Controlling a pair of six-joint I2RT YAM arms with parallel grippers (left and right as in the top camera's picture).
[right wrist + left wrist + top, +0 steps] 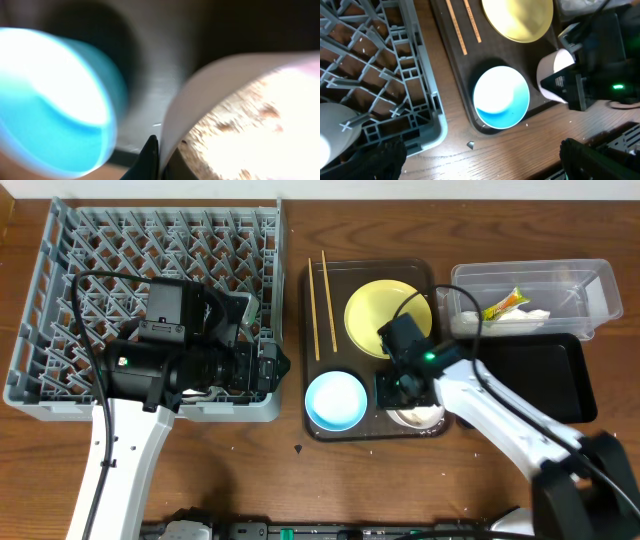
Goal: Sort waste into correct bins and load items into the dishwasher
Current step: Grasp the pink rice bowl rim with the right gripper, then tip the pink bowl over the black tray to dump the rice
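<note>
— Right gripper (405, 398) is down on the small white bowl (420, 418), at five o'clock on the dark brown rectangular serving tray (345, 355)! One dark fingertip (150, 155) sits against the outside of the bowl's wall.

— Clenched or released?

— Clenched. The wrist camera shows both fingertips, one on each side of the wall, and they're blurred. Inside the bowl there are pale brownish crumbs (235, 115).

— And the left gripper (480, 160)?

— Released, fingers spread wide with nothing between them. It hangs by the four o'clock edge of the large square grey plastic dish rack (60, 300), which fills the table's nine-to-eleven o'clock side.

— What else is on the tray?

— The round light blue bowl (335, 400) stands upright at seven o'clock, near the white bowl but apart from it. The round yellow plate (385, 315) is at one o'clock. The pair of thin wooden chopsticks (320, 305) lies side by side along the ten o'clock edge, pointing twelve to six.

— The waste?

— The clear rectangular plastic tub (600, 290), at the table's two o'clock, holds the green-and-orange snack wrapper (503, 304) and the crumpled white napkin (515, 326). The shallow glossy black rectangular tray (545, 380) is just beside the tub, at its six o'clock.
</note>
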